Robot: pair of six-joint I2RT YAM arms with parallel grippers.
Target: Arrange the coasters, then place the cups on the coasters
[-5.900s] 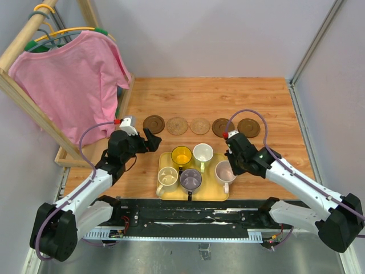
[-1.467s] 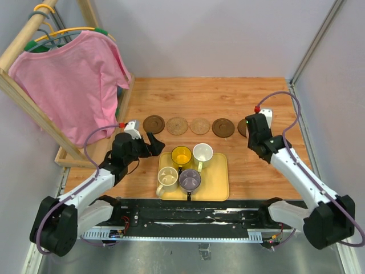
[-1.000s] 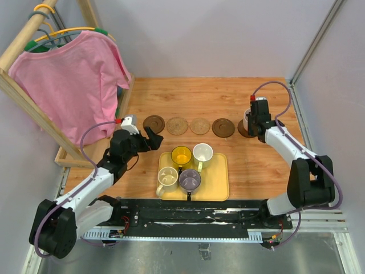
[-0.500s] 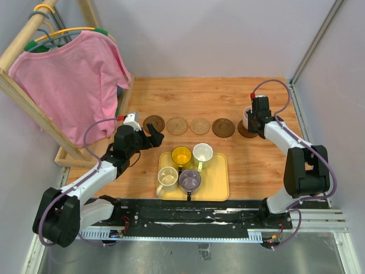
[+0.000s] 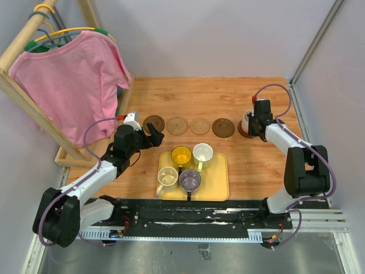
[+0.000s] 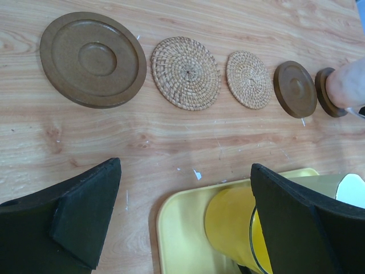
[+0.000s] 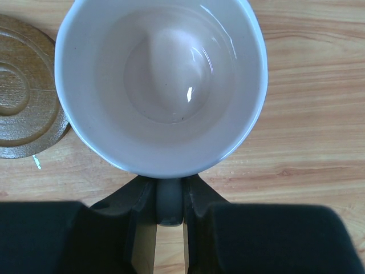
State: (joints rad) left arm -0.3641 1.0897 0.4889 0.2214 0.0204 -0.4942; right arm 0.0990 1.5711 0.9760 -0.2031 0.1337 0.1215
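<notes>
Top external view: right gripper, clamped on pink cup, has moved it from tray to rightmost coaster, first placement; left gripper gapes.

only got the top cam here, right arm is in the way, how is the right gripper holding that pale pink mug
observer: The right gripper pinches the pale pink ceramic mug by its handle, jaws shut on it.
operator: anything inside it
observer: No, the right wrist view shows its glossy inside empty.
operator: left jaws open or shut
observer: Wide open. The left wrist view shows the left gripper holding nothing, with the translucent yellow mug on the yellow rectangular tray partly hidden behind its right finger.
</notes>
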